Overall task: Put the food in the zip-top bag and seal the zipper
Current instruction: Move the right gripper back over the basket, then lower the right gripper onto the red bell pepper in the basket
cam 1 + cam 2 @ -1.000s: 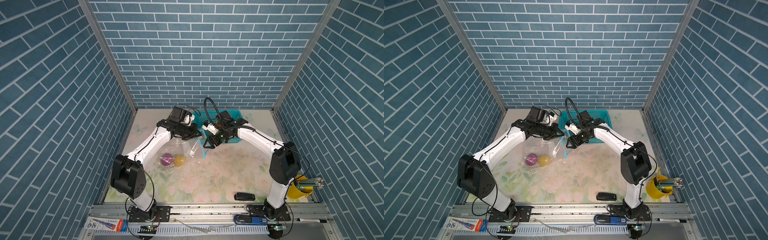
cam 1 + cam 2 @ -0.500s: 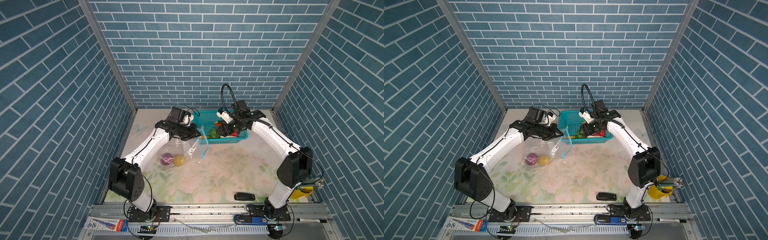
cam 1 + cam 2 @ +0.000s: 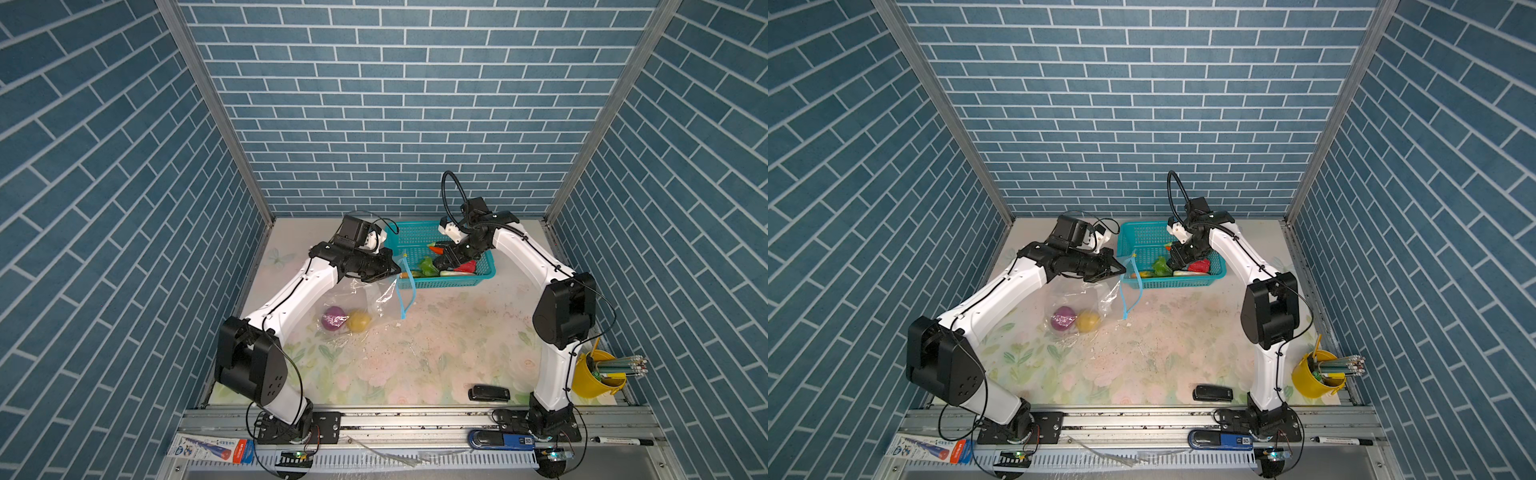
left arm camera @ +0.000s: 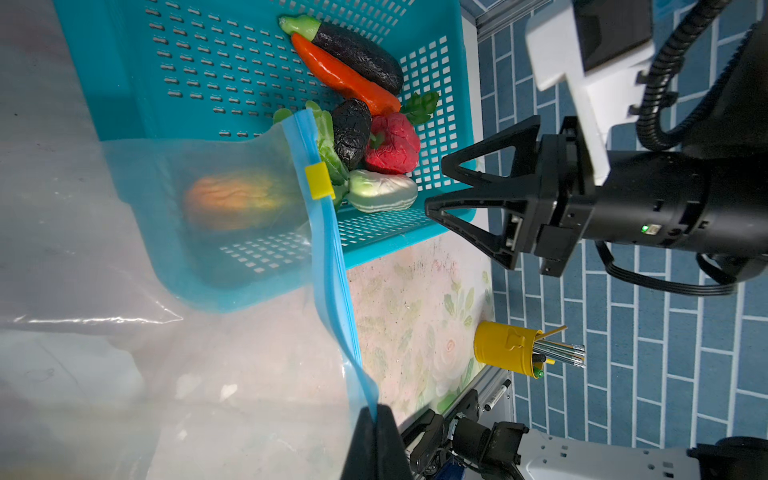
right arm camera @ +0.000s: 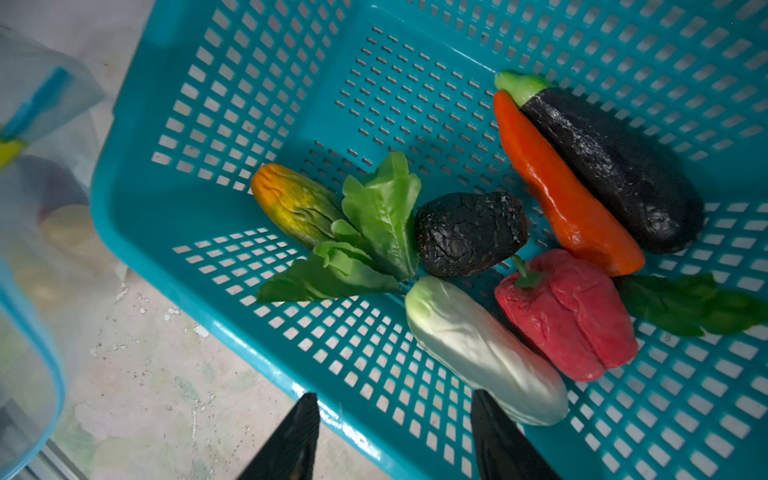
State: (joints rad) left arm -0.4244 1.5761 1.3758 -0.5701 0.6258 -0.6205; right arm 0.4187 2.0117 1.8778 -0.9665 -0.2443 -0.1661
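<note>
Our right pincer [image 5: 394,401], jaws apart and empty, hovers over the teal basket [image 5: 124,166]; the white piece [image 5: 486,349] lies just ahead, long axis slanting across the jaws. Our left pincer [image 4: 373,417] pinches the zip-top bag [image 4: 208,374].

Bright, even light from above fills both top views, leaving soft, short shadows on the floral worktop [image 3: 415,353]. In the left wrist view the clear crinkly plastic zip-top bag [image 4: 124,374] is hazy close to the lens, with a white glare streak. In the right wrist view it is blurred, while the glossy dark eggplant [image 5: 602,166] is sharp.
</note>
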